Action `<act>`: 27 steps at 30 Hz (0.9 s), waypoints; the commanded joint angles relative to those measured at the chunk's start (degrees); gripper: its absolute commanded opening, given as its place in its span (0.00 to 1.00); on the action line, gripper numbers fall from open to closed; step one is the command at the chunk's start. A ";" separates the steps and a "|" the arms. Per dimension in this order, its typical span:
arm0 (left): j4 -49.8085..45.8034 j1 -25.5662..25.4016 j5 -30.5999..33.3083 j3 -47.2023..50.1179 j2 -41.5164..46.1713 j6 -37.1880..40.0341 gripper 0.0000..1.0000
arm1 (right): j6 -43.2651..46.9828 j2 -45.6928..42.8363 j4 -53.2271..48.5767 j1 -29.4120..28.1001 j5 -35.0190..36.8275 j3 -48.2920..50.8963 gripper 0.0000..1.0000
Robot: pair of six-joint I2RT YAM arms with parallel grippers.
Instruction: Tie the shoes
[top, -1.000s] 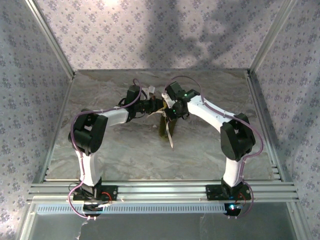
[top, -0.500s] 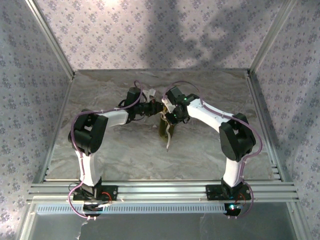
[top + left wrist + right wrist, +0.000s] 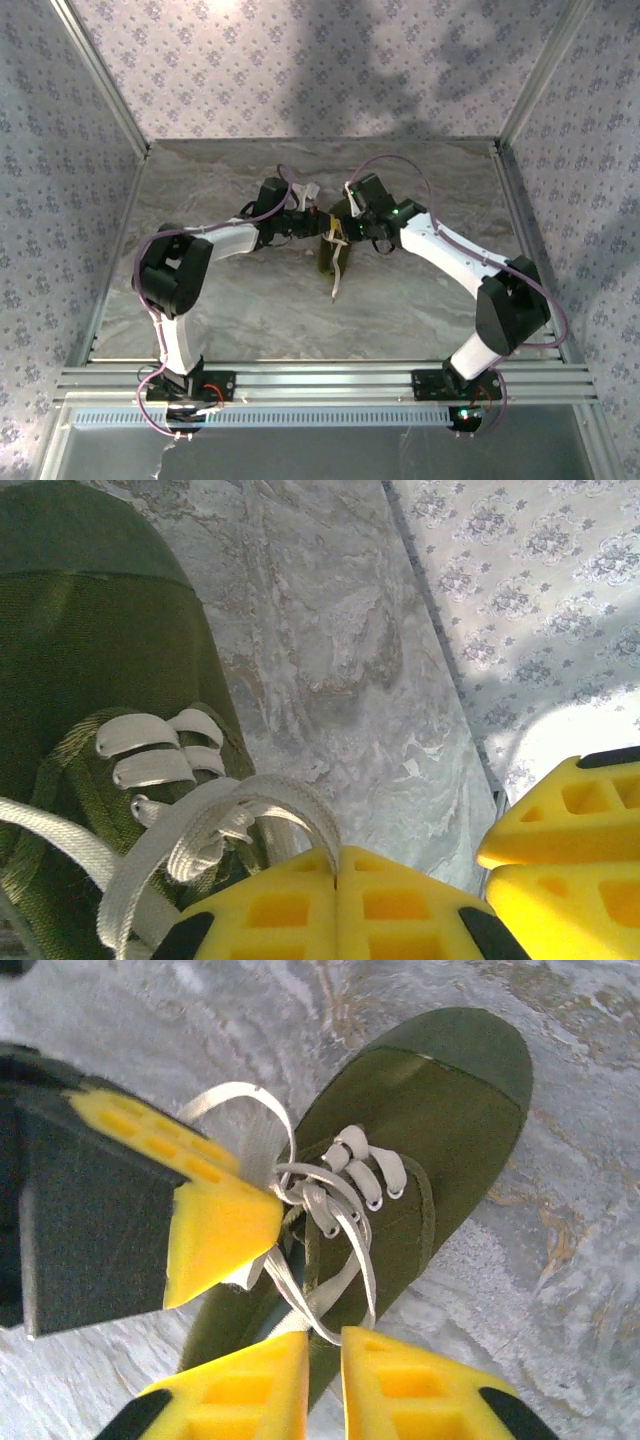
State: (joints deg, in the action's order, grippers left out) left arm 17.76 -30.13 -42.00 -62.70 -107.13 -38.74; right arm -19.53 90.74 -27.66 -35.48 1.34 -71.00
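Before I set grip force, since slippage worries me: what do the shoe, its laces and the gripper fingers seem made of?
Shoe: matte olive canvas, by its weave; the toe cap smoother, maybe rubber. Laces: flat cream woven tape, likely cotton or polyester. Gripper fingers: matte yellow with moulded pockets, probably plastic or foam.

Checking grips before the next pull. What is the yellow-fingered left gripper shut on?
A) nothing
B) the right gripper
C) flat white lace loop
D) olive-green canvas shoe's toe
C: the left gripper pinches the white lace loop, which rises from the olive-green shoe.
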 commanded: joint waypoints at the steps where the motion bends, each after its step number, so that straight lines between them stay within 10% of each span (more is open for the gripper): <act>1: 0.87 -0.16 0.62 0.82 1.84 0.97 0.00 | -14.09 -0.25 2.38 -0.90 3.54 1.30 0.16; 27: 1.77 -0.63 0.39 1.52 1.69 0.78 0.00 | -21.78 8.91 2.20 1.91 -3.00 -1.53 0.22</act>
State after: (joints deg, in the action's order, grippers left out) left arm 18.15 -30.39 -41.30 -61.67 -107.02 -38.79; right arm -40.32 98.78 -25.43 -33.95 -0.89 -70.65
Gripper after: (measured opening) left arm 0.042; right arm 0.222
